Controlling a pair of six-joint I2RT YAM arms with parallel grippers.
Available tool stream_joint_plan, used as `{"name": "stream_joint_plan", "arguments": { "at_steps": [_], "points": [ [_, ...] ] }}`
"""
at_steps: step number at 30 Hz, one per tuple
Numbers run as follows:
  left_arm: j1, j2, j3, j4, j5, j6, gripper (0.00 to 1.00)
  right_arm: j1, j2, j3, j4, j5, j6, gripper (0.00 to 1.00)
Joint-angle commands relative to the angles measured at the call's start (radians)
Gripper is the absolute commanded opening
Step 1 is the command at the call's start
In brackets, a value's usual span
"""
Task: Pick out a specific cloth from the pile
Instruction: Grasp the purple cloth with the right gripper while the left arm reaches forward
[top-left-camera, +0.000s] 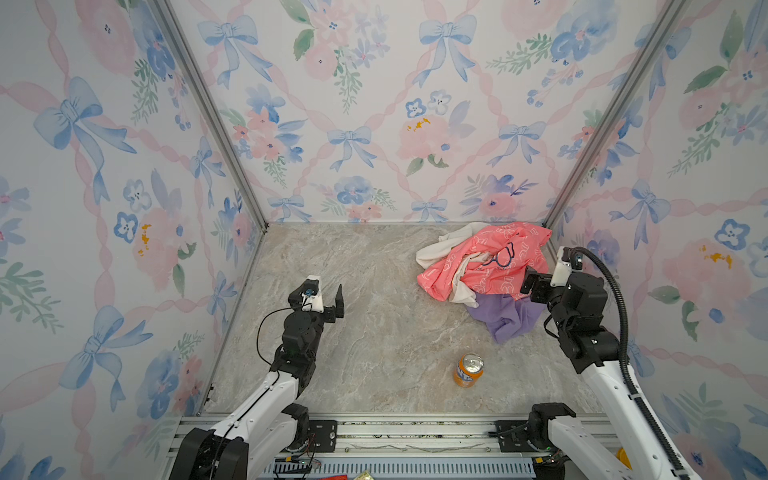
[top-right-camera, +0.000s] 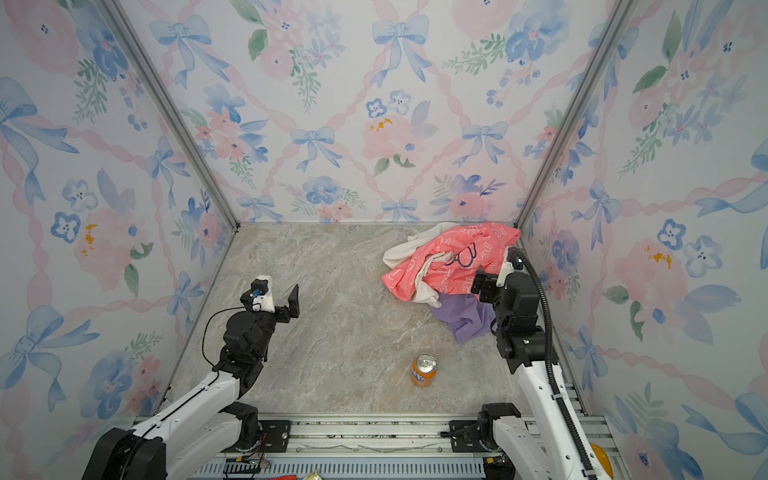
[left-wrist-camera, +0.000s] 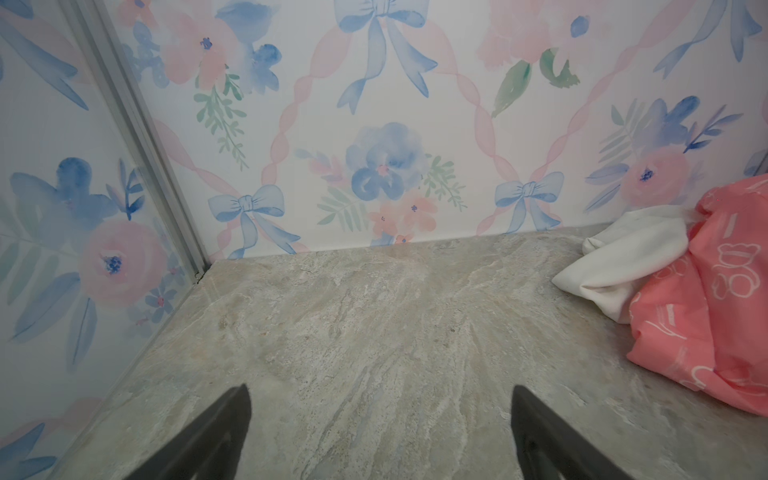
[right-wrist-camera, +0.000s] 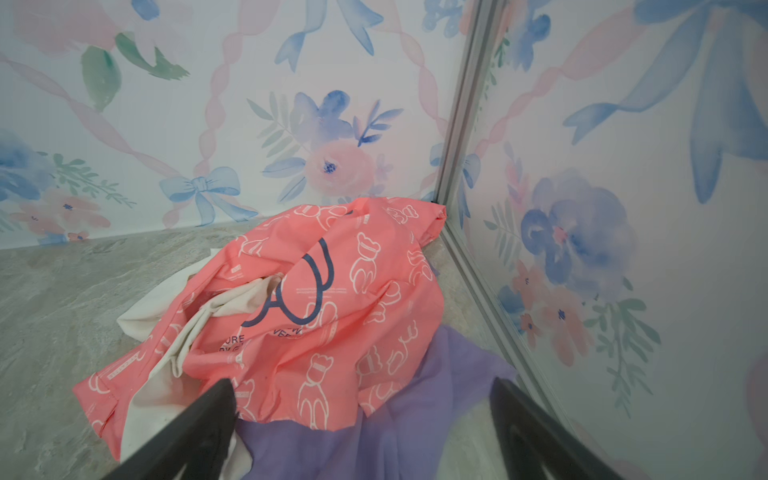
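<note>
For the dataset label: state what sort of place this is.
Probably a staged robot test booth, not a home: floral wallpaper panels joined by aluminium posts box in a marble-look tabletop, and the left arm and right arm are bolted to a front rail.

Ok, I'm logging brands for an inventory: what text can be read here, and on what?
"URE", "BY G": fragments of small navy print on the pink cloth; the rest is folded or blurred.
Big navy looping mark on it: not legible as letters.
The can: blue lettering, too small to read.
No text on the purple cloth or the cream cloth.
</note>
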Motion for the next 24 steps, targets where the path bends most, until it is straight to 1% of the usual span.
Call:
{"name": "stream_joint_plan", "arguments": {
  "at_steps": [1, 2, 5, 8, 11, 13, 16, 20, 24],
  "points": [
    [-0.024, 0.014, 0.047, -0.026, 0.07, -0.005, 0.98, -0.052, -0.004, 0.014, -0.216, -0.026, 0.116, 0.99],
    [-0.034, 0.021, 0.056, -0.03, 0.085, -0.004, 0.98, -0.055, -0.011, 0.005, -0.228, -0.062, 0.136, 1.0],
    [-0.059, 0.041, 0.08, -0.032, 0.138, 0.003, 0.98, -0.056, -0.039, -0.045, -0.258, -0.161, 0.256, 1.0],
    [-0.091, 0.063, 0.104, -0.031, 0.173, 0.009, 0.98, -0.054, -0.081, -0.136, -0.252, -0.203, 0.391, 1.0],
    [-0.111, 0.094, 0.133, -0.031, 0.238, 0.015, 0.98, -0.056, -0.124, -0.225, -0.245, -0.18, 0.5, 0.91],
    [-0.122, 0.111, 0.154, -0.031, 0.272, 0.02, 0.98, -0.058, -0.137, -0.271, -0.233, -0.166, 0.571, 0.83],
    [-0.133, 0.122, 0.173, -0.032, 0.276, 0.019, 0.98, -0.065, -0.13, -0.319, -0.188, -0.188, 0.634, 0.74],
    [-0.14, 0.122, 0.19, -0.032, 0.296, 0.018, 0.98, -0.073, -0.072, -0.365, -0.084, -0.236, 0.717, 0.58],
    [-0.142, 0.133, 0.216, -0.041, 0.326, 0.021, 0.98, -0.082, 0.017, -0.378, 0.028, -0.291, 0.748, 0.56]
  ]
}}
